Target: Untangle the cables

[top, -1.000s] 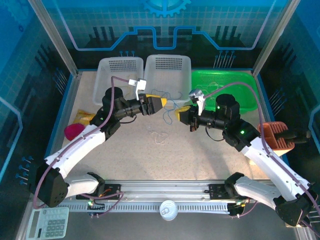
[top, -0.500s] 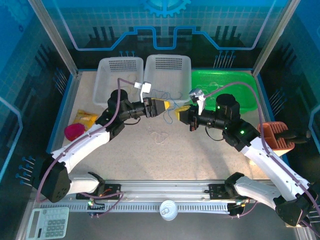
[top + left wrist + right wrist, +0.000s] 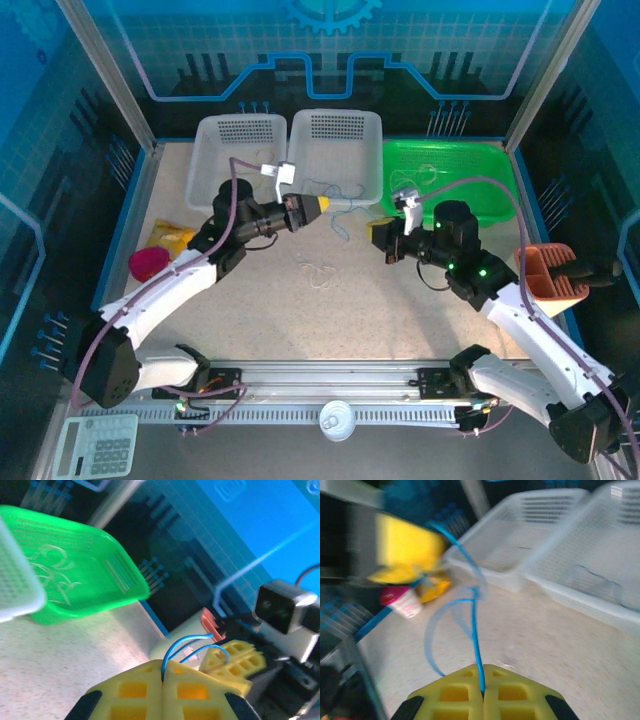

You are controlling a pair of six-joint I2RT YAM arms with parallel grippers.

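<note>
Between the two arms, above the table, runs a thin blue cable [image 3: 345, 215]. My left gripper [image 3: 320, 206] is shut on one end of it; in the left wrist view the blue cable [image 3: 184, 643] rises in two loops from the closed yellow fingertips of the left gripper [image 3: 163, 667]. My right gripper [image 3: 377, 231] is shut on the other end, and the blue cable [image 3: 476, 635] runs out from between the right gripper [image 3: 482, 674] tips toward the left one. A thin white cable [image 3: 318, 270] lies curled on the table below them.
Two white baskets [image 3: 235, 150] [image 3: 335, 145] and a green basket [image 3: 480, 165] line the back edge; a pale cable [image 3: 55, 575] lies in the green one. A pink cup [image 3: 148, 262] and a yellow bag [image 3: 170, 235] sit left, an orange holder [image 3: 550, 275] right.
The left gripper has closed on the blue cable. The right gripper has pulled back to the right, keeping its hold.
</note>
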